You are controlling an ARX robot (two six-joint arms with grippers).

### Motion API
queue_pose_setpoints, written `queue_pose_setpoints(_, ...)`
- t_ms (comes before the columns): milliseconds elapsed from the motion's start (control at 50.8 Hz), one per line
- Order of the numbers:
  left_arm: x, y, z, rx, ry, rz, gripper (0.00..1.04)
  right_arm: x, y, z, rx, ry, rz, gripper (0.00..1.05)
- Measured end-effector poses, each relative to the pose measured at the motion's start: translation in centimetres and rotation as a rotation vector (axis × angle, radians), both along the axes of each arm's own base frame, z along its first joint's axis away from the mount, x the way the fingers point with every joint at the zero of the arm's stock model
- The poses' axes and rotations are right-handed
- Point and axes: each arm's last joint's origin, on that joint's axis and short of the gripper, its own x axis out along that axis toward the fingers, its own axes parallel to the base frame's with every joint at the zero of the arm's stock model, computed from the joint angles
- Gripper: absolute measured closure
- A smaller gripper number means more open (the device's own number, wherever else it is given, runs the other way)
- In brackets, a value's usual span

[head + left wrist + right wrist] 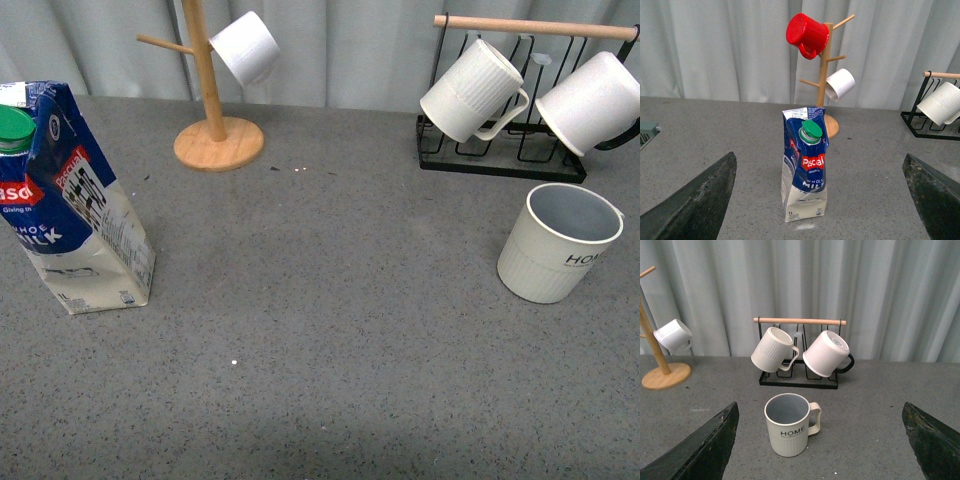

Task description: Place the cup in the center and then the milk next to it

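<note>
The cup (557,243) is an off-white mug with black "HOME" lettering and a grey inside; it stands upright on the right side of the grey table, in front of the black rack. In the right wrist view the cup (789,424) sits ahead of my open right gripper (822,475), a little off its midline, with its handle to one side. The milk (72,197), a blue and white carton with a green cap, stands at the table's left edge. In the left wrist view the milk (805,170) stands ahead of my open left gripper (820,235). Neither gripper touches anything, and neither shows in the front view.
A wooden mug tree (208,100) at the back left carries a white mug (245,47); a red mug (807,34) hangs higher on it. A black wire rack (505,140) at the back right holds a ribbed white mug (472,90) and a smooth white mug (594,102).
</note>
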Motion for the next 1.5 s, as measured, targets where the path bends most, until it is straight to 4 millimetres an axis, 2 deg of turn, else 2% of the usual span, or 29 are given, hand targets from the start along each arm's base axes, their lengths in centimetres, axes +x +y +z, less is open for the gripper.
queue_pose_setpoints(1497,0.0,0.0,0.0,0.0,0.0,0.0,0.07,0.03,-0.01,-0.1,-0.012,0.029,-0.028,0.09)
